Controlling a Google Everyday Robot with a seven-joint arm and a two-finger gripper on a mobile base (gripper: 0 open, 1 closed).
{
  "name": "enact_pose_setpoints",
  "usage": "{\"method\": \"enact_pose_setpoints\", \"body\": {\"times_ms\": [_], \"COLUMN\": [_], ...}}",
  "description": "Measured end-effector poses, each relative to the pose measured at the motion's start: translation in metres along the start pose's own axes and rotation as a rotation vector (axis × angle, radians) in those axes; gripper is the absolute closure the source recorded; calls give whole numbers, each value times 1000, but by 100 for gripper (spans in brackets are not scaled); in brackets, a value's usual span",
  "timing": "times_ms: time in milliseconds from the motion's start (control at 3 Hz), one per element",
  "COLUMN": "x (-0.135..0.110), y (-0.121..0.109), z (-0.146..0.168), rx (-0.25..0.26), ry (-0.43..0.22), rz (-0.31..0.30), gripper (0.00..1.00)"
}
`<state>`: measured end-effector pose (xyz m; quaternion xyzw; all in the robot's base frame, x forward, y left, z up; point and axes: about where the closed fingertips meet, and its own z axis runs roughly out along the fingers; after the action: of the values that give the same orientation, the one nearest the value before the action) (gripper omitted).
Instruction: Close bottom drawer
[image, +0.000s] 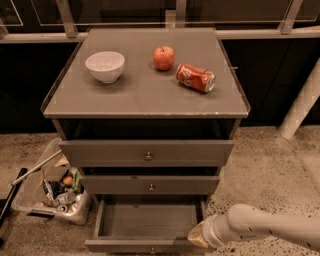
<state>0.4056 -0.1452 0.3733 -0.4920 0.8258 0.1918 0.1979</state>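
The bottom drawer (150, 220) stands pulled out at 6 o'clock. The gripper (196, 236) is at its right front corner; it is shut. A trash-filled plastic bin (70, 215) sits at 8 o'clock, near the drawer's left side.

My claw (199, 235) sits at five o'clock, low beside the grey cabinet (145, 97) that fills the middle of what I see. Behind it, at twelve o'clock, runs a wall of dark panels (125, 10) held by pale metal bars (66, 17) above a horizontal rail (270, 34). The floor (265, 165) is speckled beige stone. At three o'clock a white post (302, 102) slants up from it. At eight o'clock a clear plastic bin (70, 214) of rubbish rests on the floor, just beside the cabinet. The light is dim and warm.
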Motion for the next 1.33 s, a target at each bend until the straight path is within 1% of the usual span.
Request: {"method": "enact_pose_setpoints", "body": {"times_ms": [333,667,1000,1333], "x": [18,40,39,51], "y": [-5,-6,-3,4], "z": [35,82,84,108], "rx": [-18,-50,-48,-65], "ry": [-75,-142,-133,-109], "rz": [33,83,74,76], "gripper": [100,100,100,100]}}
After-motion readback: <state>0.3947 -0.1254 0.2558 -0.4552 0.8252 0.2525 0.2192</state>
